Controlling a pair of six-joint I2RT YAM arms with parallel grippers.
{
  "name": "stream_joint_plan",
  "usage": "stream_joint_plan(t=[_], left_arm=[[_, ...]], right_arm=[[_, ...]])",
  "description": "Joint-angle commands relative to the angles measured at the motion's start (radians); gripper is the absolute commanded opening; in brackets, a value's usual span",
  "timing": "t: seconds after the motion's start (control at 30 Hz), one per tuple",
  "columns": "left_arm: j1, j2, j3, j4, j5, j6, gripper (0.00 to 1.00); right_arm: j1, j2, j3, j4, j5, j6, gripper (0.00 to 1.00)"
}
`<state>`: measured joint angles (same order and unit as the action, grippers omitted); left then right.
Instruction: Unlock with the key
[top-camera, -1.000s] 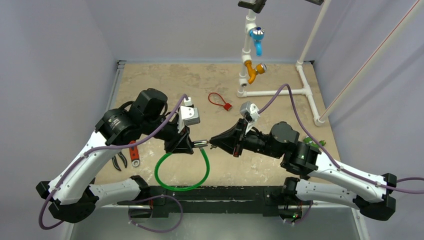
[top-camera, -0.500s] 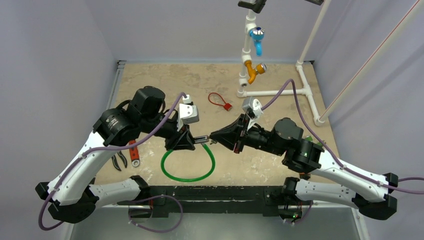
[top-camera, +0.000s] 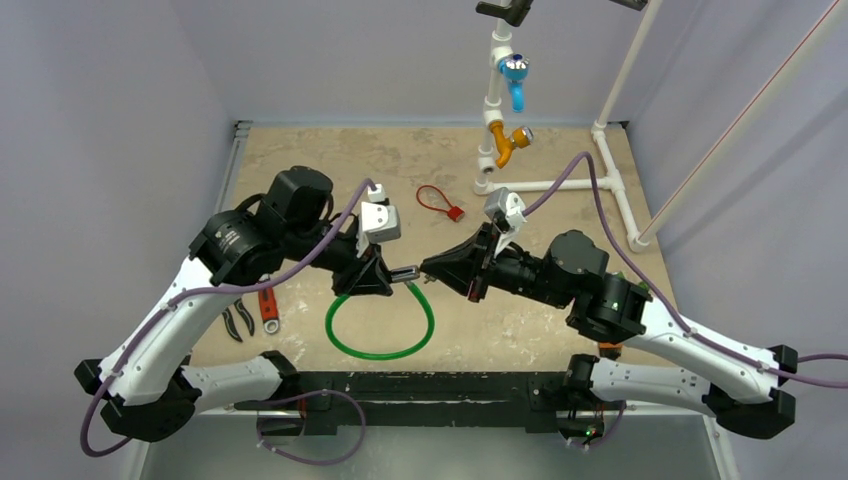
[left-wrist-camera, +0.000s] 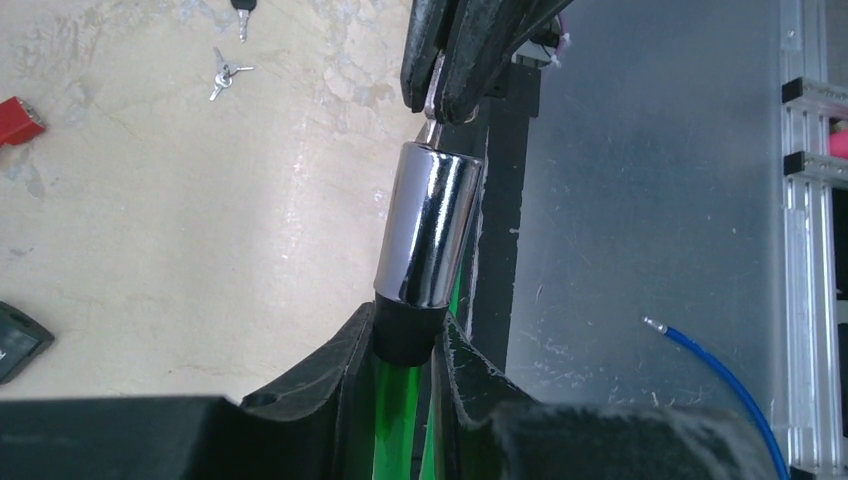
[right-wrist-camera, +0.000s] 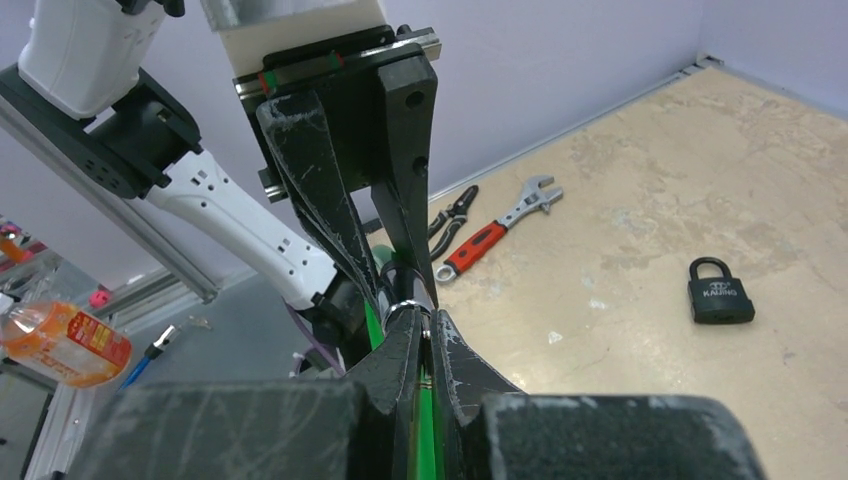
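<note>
The left tool (left-wrist-camera: 405, 345) is clenched on the black collar at the base of the chrome barrel (left-wrist-camera: 430, 230) of a cable lock. It holds the barrel in the air above the middle of the tabletop (top-camera: 330, 160), somewhat nearer the near edge. The green cable loop (top-camera: 380, 325) hangs from it toward that edge.

The right tool (top-camera: 432, 268) faces it nose to nose and grasps the key (left-wrist-camera: 433, 95), a small silver sliver pinched flat between its fingers. Only the key's tip shows below them. In the left wrist view that tip meets the barrel's open end face, but whether it has entered the keyway, or how deep, cannot be told.

The step in hand looks like insertion, with the turn to follow. To do it well, the blade should lie along the barrel's axis before any push. From the left wrist view, key and barrel seem to lean slightly apart, so a small wrist correction on the right side is probably needed first.

The advance should be slow and straight, with the left arm acting as a rigid vise. Because the grip on the key is narrow, a sideways load could let it pivot or slip out. Once the key is seated to its shoulder, the right wrist should rotate about the barrel's axis only, with no added push.
</note>
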<state>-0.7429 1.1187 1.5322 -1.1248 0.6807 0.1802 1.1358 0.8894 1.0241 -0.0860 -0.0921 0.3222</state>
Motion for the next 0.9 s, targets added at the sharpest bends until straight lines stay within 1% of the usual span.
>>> stream_joint_plan(t=[0.0, 0.07, 0.17, 0.43, 0.47, 0.53, 0.63, 0.67, 0.7, 0.87], left_arm=[[-0.059, 0.018, -0.015, 0.347, 0.020, 0.076, 0.00], [-0.093, 0.009, -0.036, 0.328, -0.009, 0.127, 0.00], [-0.118, 0.006, -0.043, 0.325, -0.024, 0.146, 0.00], [-0.116, -0.002, 0.003, 0.356, -0.041, 0.116, 0.00], [-0.113, -0.007, -0.003, 0.354, -0.042, 0.113, 0.00], [-0.105, -0.021, -0.025, 0.351, -0.046, 0.112, 0.00], [-0.083, -0.039, -0.055, 0.359, -0.054, 0.097, 0.00], [-0.078, -0.042, -0.062, 0.359, -0.056, 0.094, 0.00], [-0.073, -0.046, -0.067, 0.358, -0.055, 0.094, 0.00], [-0.070, -0.059, -0.086, 0.346, -0.055, 0.102, 0.00]], right_arm=[[0.043, 0.100, 0.025, -0.120, -0.144, 0.012, 0.00], [0.043, 0.107, 0.040, -0.113, -0.138, 0.011, 0.00], [0.043, 0.119, 0.040, -0.096, -0.149, 0.012, 0.00], [0.043, 0.110, -0.022, -0.093, -0.177, 0.025, 0.00], [0.043, 0.102, -0.029, -0.100, -0.171, 0.032, 0.02], [0.042, 0.082, -0.033, -0.119, -0.149, 0.035, 0.12], [0.040, 0.055, -0.035, -0.143, -0.110, 0.025, 0.36], [0.042, 0.048, -0.033, -0.150, -0.101, 0.020, 0.46], [0.041, 0.045, -0.030, -0.159, -0.091, 0.015, 0.51], [0.041, 0.033, -0.013, -0.180, -0.066, 0.000, 0.59]])
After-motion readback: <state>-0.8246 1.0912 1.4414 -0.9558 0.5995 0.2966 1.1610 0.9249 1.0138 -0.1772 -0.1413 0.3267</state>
